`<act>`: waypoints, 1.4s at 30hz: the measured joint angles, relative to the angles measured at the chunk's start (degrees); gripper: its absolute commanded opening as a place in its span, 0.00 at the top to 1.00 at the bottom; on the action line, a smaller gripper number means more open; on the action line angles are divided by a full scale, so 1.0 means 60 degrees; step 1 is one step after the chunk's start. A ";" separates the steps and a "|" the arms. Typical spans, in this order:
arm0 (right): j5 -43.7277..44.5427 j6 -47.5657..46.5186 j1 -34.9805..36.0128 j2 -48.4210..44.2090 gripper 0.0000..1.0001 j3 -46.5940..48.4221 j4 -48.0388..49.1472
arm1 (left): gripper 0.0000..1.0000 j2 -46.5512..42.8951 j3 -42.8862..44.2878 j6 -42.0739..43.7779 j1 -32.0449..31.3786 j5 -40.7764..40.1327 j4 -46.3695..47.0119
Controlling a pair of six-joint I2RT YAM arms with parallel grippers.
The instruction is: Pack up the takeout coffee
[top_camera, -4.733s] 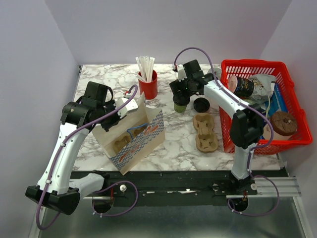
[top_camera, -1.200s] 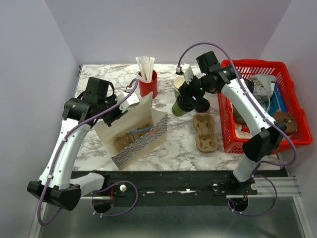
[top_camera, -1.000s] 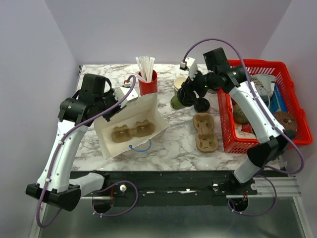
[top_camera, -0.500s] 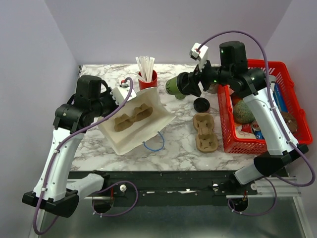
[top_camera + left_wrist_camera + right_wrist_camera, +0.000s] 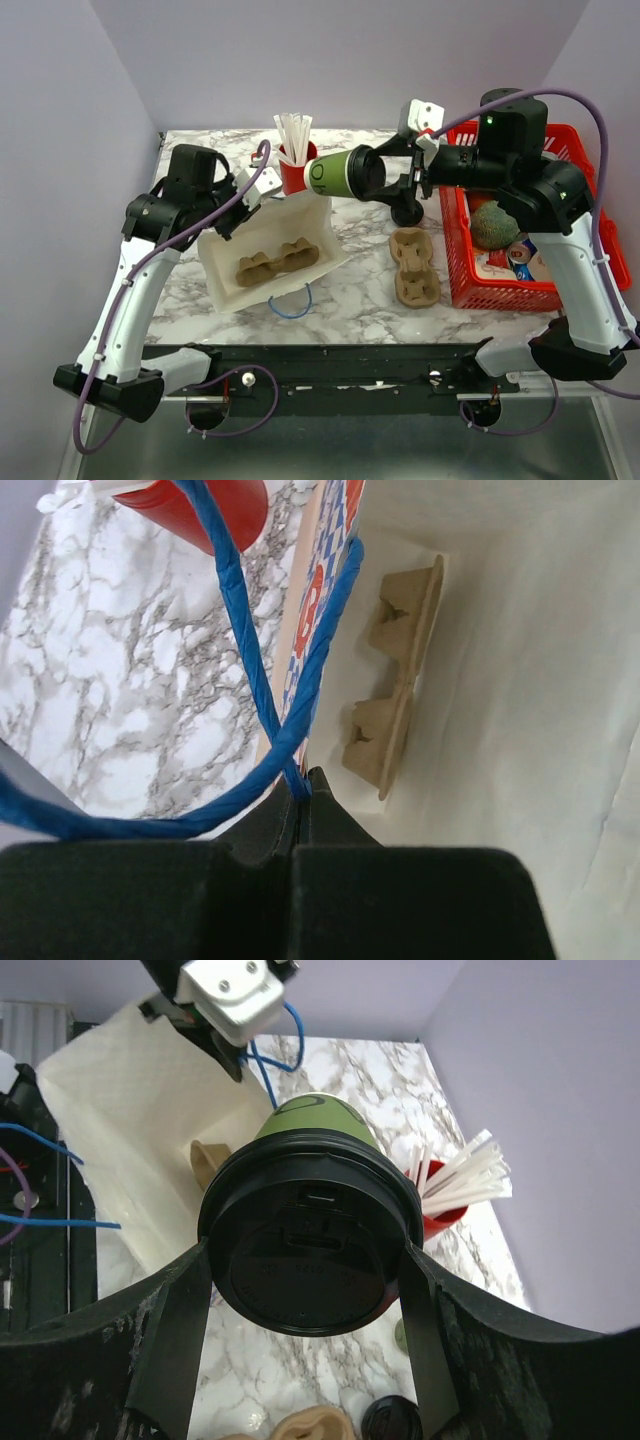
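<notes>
My right gripper (image 5: 378,178) is shut on the takeout coffee, a green paper cup (image 5: 330,176) with its black lid (image 5: 364,176) on. It holds the cup on its side in the air, base pointing left, just above the right rim of the paper bag (image 5: 222,262). In the right wrist view the fingers (image 5: 418,1332) clamp the lid (image 5: 310,1252) from both sides. My left gripper (image 5: 240,196) is shut on the bag's rim at the blue handle (image 5: 252,685) and holds the bag open. A brown pulp tray (image 5: 280,258) lies inside the bag (image 5: 510,680).
A red cup of white straws (image 5: 296,168) stands behind the bag. A second pulp tray (image 5: 414,266) and a loose black lid (image 5: 406,212) lie on the marble table. A red basket (image 5: 478,288) of items sits at the right.
My right gripper has carried the cup left and higher, to the bag's right rim. My left gripper has turned the bag so its mouth faces up more.
</notes>
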 measured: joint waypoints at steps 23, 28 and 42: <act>0.0117 0.0382 0.0306 -0.0106 0.99 -0.1246 0.0481 | 0.09 0.0317 0.0503 -0.1581 0.1067 -0.0029 0.2892; 0.0266 0.0488 0.0306 -0.0146 0.99 -0.1428 0.0707 | 0.10 -0.0721 0.0554 -0.1508 0.1104 0.0069 0.2845; 0.0401 0.0787 0.0306 0.1774 0.99 0.0222 0.1570 | 0.13 0.1198 0.1056 -0.1133 0.1960 -0.0080 0.1708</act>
